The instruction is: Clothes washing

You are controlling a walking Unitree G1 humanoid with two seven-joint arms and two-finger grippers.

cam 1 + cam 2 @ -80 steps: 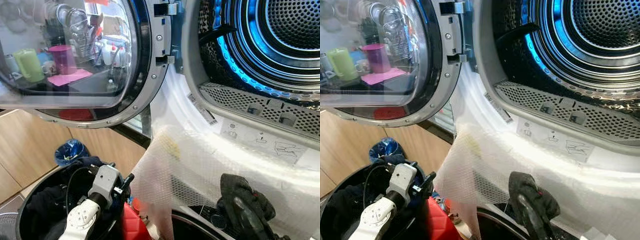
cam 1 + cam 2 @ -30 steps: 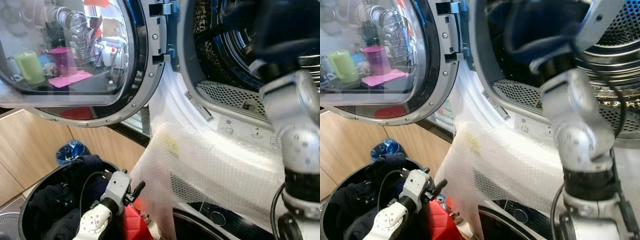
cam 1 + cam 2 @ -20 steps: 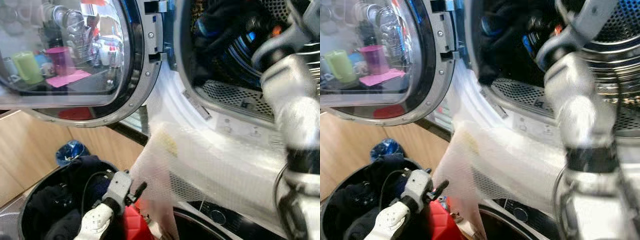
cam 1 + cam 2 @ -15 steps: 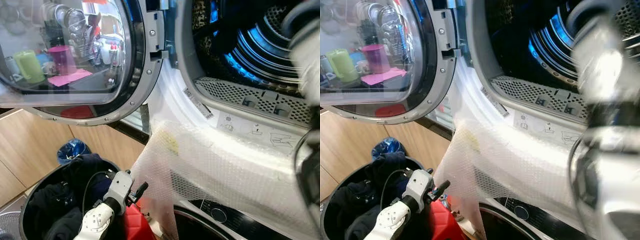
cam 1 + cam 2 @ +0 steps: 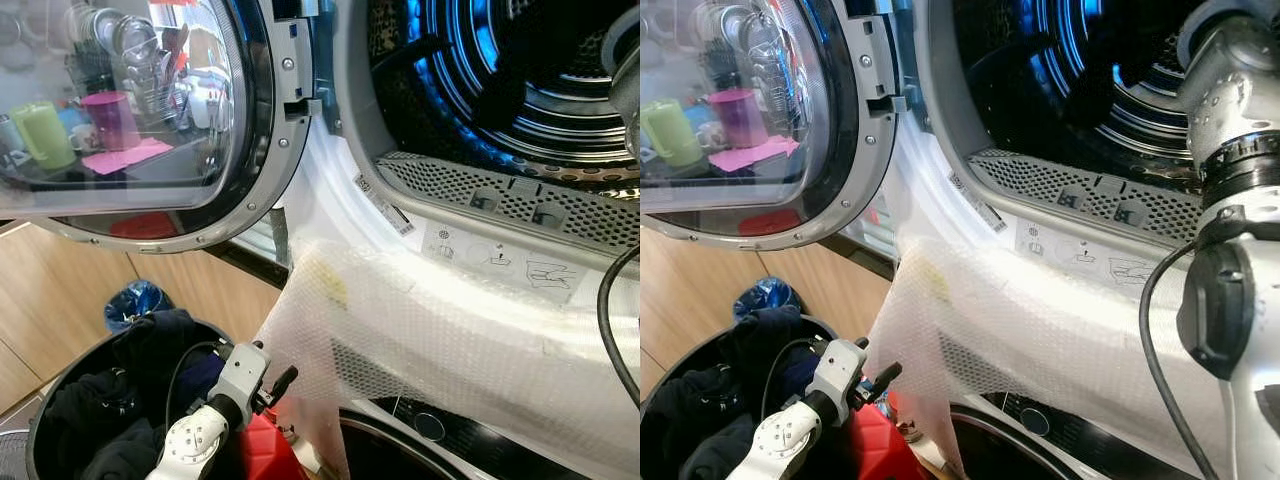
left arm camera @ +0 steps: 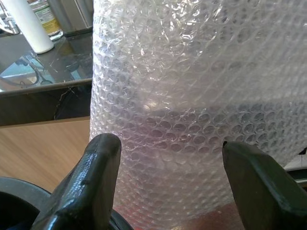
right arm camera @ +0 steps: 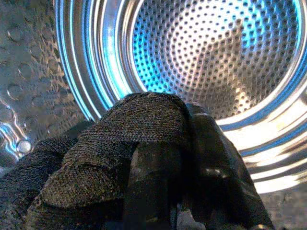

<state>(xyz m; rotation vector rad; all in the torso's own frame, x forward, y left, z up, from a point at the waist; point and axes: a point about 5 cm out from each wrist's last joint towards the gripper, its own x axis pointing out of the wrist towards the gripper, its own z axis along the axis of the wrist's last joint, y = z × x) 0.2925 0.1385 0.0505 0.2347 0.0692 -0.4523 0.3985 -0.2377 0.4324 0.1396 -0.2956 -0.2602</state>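
A dark knitted garment [image 7: 120, 158] has been carried from low beside the machine into the lit drum [image 7: 216, 62], clamped in the right gripper [image 7: 163, 172]; release is judged next. The left gripper [image 6: 168, 177] hangs spread over the laundry basket [image 5: 60, 400].

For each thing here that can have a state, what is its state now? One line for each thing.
Washer door: swung wide open.
Drum: lit blue, right arm reaching in.
Right gripper: shut on a dark knitted garment, inside the drum.
Left gripper: open, holding nothing, facing the bubble wrap.
Bubble wrap: draped over the washer's front.
Laundry basket: holds dark clothes.
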